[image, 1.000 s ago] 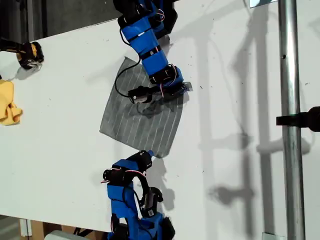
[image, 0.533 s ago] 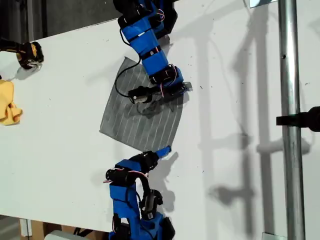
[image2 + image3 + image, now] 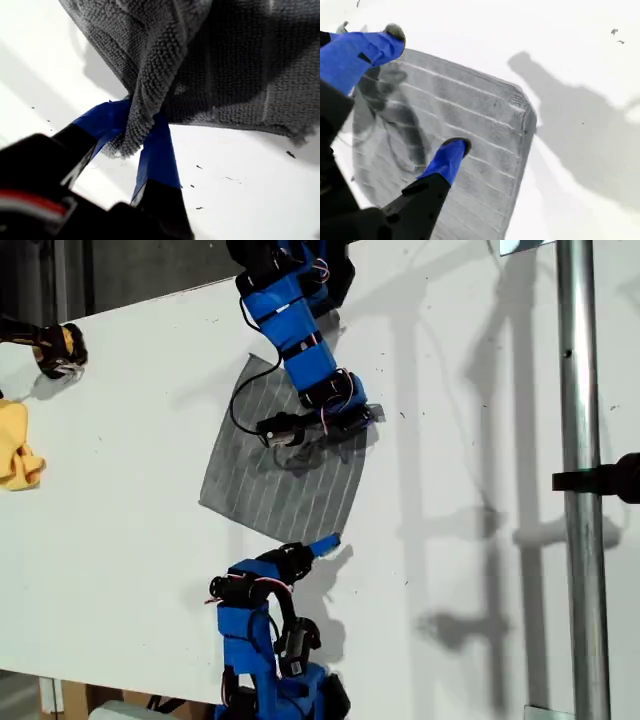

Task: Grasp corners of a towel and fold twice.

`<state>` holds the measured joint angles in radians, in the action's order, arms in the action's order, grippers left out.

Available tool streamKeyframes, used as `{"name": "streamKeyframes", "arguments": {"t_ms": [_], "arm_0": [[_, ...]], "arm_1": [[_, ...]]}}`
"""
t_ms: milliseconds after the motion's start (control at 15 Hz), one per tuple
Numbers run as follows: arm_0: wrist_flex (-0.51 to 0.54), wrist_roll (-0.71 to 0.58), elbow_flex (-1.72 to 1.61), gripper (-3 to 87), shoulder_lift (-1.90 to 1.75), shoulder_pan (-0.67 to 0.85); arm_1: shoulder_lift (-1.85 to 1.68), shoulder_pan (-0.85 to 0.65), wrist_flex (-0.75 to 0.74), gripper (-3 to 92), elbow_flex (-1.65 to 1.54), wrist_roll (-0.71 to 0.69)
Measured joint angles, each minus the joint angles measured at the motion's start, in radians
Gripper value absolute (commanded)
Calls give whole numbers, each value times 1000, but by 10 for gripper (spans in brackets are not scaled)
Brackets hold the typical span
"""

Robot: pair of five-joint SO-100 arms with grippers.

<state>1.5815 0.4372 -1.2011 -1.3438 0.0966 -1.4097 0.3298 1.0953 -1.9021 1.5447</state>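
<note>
The grey striped terry towel (image 3: 285, 475) lies flat on the white table (image 3: 130, 490); soft, limp, best pinched by corners. My first gripper (image 3: 136, 141) pinches one corner; my second gripper (image 3: 422, 95) hovers, fingers spread, over another.

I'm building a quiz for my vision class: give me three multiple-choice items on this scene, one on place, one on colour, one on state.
1. Where is the yellow cloth? A at the exterior view's left edge; B in that view's middle; C at that view's right edge.
2. What colour is the towel? A red; B grey with pale stripes; C plain green.
3. My first claw is: A wide open; B shut on nothing; C shut on a towel corner.
Answers: A, it lies far to that side; B, thin pale lines cross the grey cloth; C, the first wrist view shows the corner pinched between the blue fingers.
</note>
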Motion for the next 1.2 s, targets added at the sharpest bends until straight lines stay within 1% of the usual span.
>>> {"name": "streamKeyframes", "arguments": {"t_ms": [400,600,800,933,1067,1133,1200], "arm_0": [[-152,3,-143,332,61,14],[-204,12,-163,323,153,18],[-242,14,-187,313,207,64],[-258,14,-189,279,239,91],[-262,14,-189,264,264,107],[-262,14,-189,239,264,110],[-262,20,-189,145,270,110]], "arm_1": [[0,2,20,-1,6,-2],[0,8,29,-1,8,-3],[2,12,41,-1,21,-5],[2,14,44,-1,26,-5],[2,14,48,-1,37,-5],[2,14,48,-1,40,-5],[2,14,48,-1,40,-5]]}}
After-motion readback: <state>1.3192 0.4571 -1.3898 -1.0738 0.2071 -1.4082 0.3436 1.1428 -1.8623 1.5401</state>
